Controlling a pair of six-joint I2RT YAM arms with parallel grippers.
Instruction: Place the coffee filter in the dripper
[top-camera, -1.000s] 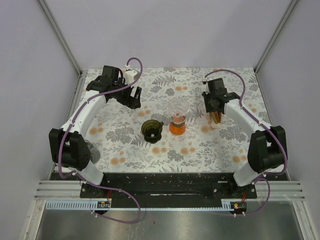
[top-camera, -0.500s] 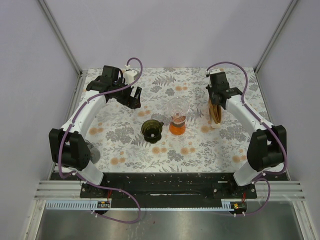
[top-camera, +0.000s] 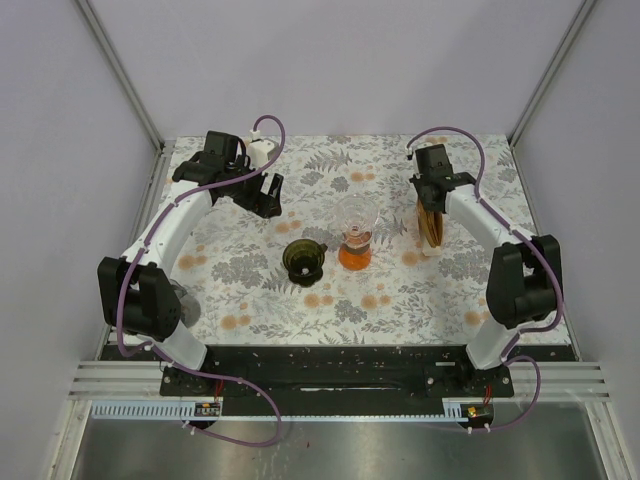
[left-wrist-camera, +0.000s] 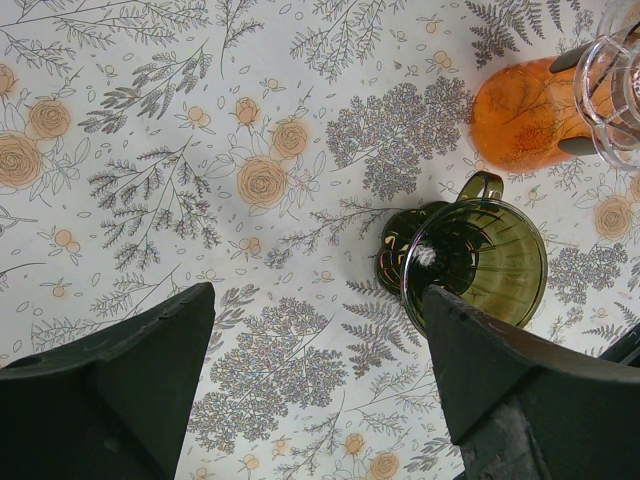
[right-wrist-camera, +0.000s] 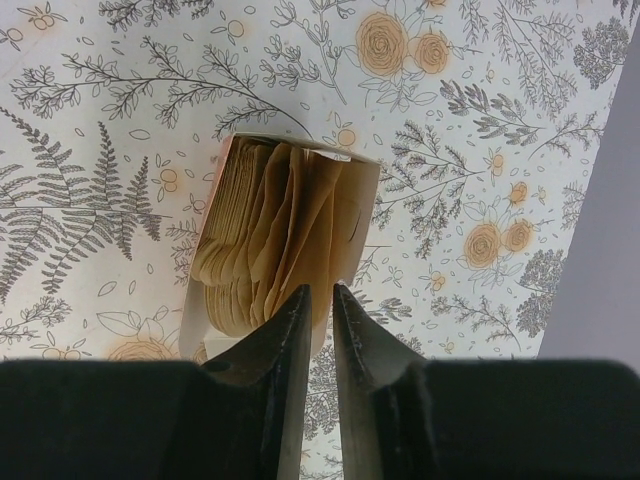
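coffee filters (right-wrist-camera: 270, 230), tan and ribbed, stand packed on edge in a white holder (right-wrist-camera: 362, 195) on the right side of the floral table (top-camera: 250, 290), well apart from the dripper (top-camera: 303, 258). from above, the stack (top-camera: 431, 225) shows as a brown wedge inside the holder (top-camera: 430, 248).

my right gripper (right-wrist-camera: 320, 292) hangs just over the stack, at its far end in the top view (top-camera: 431, 192). the two fingers (right-wrist-camera: 285, 330) are drawn almost together, with only a thin slit between them, and their tips sit right at the upper edges of the filters. i cannot tell whether a sheet is pinched in that slit or whether the tips are only touching the paper.

the dripper (left-wrist-camera: 480, 260) is dark green glass with a small handle. it stands upright near the middle of the table with its ribbed cone showing bare inside. just beside it, on its right in the top view, stands a clear glass vessel with an orange base (top-camera: 355, 238); my left wrist camera catches that orange base (left-wrist-camera: 525, 115) near the dripper's handle.

my left gripper (left-wrist-camera: 318, 300) is spread wide and has hold of nothing, with only tablecloth between the fingers. it hovers a little left of the middle of the table (top-camera: 268, 195), near the dripper, whose rim shows next to one of its fingers (left-wrist-camera: 480, 380) in the wrist view.
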